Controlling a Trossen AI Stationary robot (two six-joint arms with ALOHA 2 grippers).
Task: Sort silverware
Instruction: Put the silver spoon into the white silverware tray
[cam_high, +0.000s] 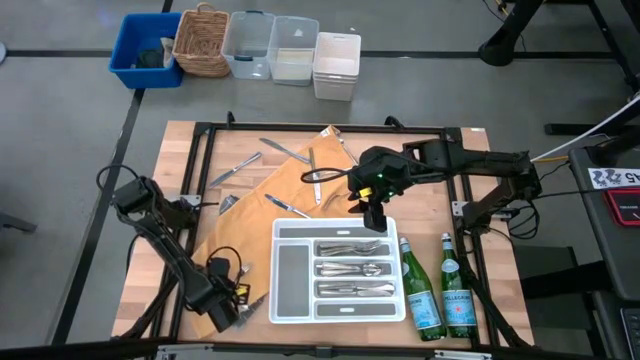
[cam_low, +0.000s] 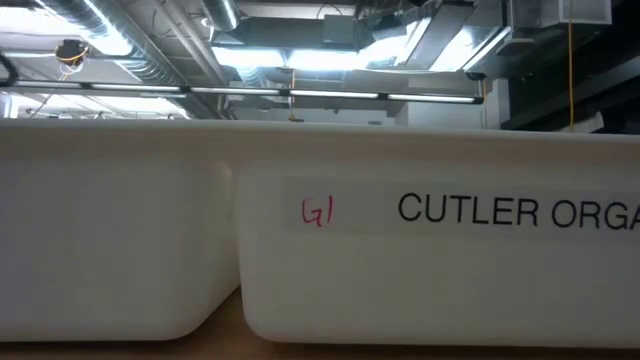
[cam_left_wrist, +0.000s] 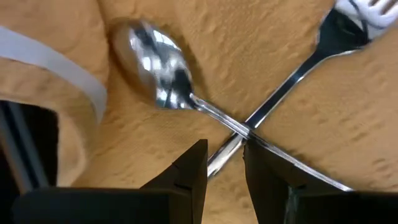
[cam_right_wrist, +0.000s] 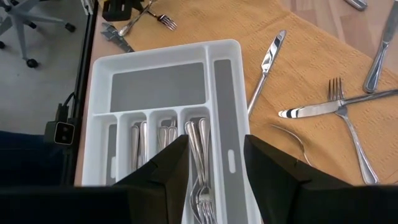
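Silver cutlery is split between two places: several pieces are laid in three slots of the white tray (cam_high: 338, 268), and others are scattered loose over the tan cloth (cam_high: 285, 185) and the bare wood beyond it — a knife (cam_high: 236, 168) near the far left of the table, a crossed fork and knife (cam_right_wrist: 339, 107) near the middle, another knife (cam_right_wrist: 267, 60) beside the tray.

The right arm is stretched in from the right edge, elbow bent, its wrist turned downward; the right gripper (cam_high: 372, 212) is held over the tray's far edge, fingers (cam_right_wrist: 166, 168) partly open and empty, with a slot of forks seen between them in the wrist view.

The left arm is folded low along the left side, its forearm run toward the near edge. The left gripper (cam_high: 222, 312) is lowered to the cloth's near corner, just left of the tray. Its fingers (cam_left_wrist: 186, 174) are parted a little over a spoon (cam_left_wrist: 163, 78) and fork (cam_left_wrist: 348, 25) that lie crossed; the crossing is seen at the fingertips, but neither piece is gripped.
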